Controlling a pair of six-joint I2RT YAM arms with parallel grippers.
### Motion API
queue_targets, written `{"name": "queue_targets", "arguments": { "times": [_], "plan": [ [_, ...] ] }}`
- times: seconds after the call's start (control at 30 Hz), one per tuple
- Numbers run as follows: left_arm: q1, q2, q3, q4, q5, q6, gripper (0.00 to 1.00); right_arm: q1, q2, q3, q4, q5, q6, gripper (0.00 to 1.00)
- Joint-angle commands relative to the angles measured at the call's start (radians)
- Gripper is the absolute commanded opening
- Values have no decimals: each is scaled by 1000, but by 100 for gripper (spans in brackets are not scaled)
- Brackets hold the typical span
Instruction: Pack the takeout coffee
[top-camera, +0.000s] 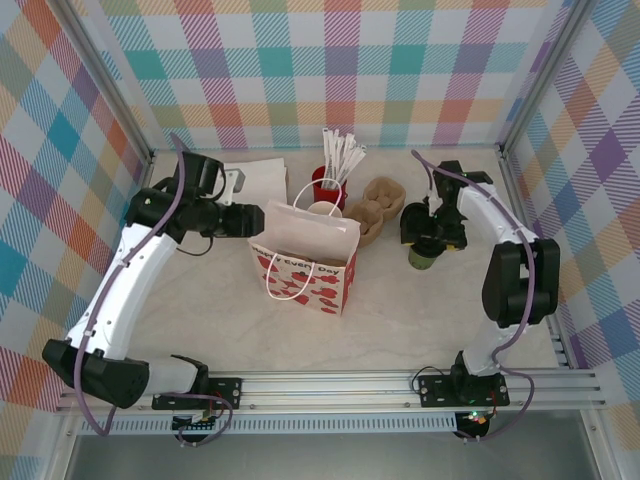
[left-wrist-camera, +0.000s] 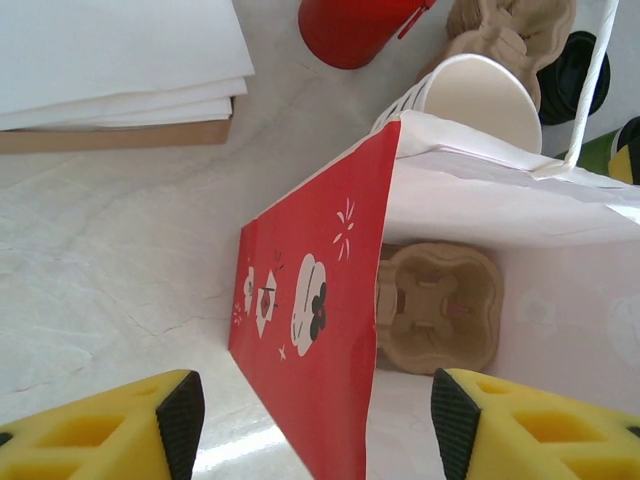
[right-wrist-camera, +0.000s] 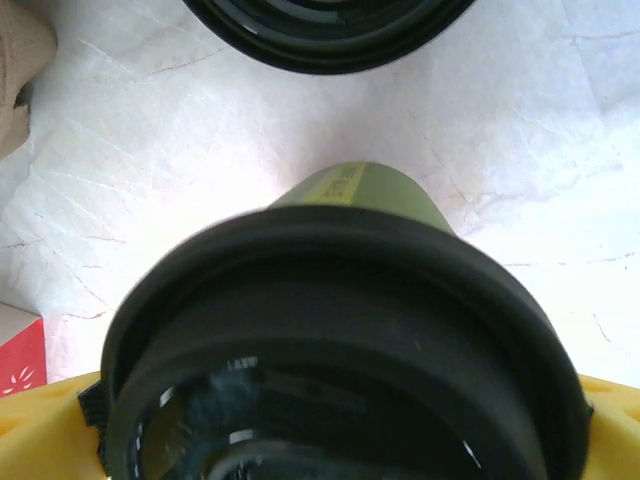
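Black lid (right-wrist-camera: 340, 330) hides most of olive cup (right-wrist-camera: 355, 195) between right fingers (right-wrist-camera: 40, 430).

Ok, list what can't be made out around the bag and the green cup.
Right wrist: the black lid hides the green cup's base and whether the right gripper touches it.
Right wrist: the yellow label is too blurred to read.
Left wrist: the bag's red wall covers part of the carrier.
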Motion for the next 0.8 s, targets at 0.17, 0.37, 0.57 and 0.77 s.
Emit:
{"name": "queue_targets", "arguments": {
  "times": [0.17,0.37,0.57,0.77],
  "plan": [
    [-6,-66,-43,-11,-64,-21,69,17,46,48,-3,36,-18,100],
    [-6,-88,-48,-14,-85,-20,71,23,42,28,-2,41,-28,95],
    [-6,-92,-68,-5,-63,-30,70,30,19,26,-19,69,-37,89],
    [-6,-90,-100,54,2,-75,70,40,-59,35,-64,75,-59,89]
  ]
}}
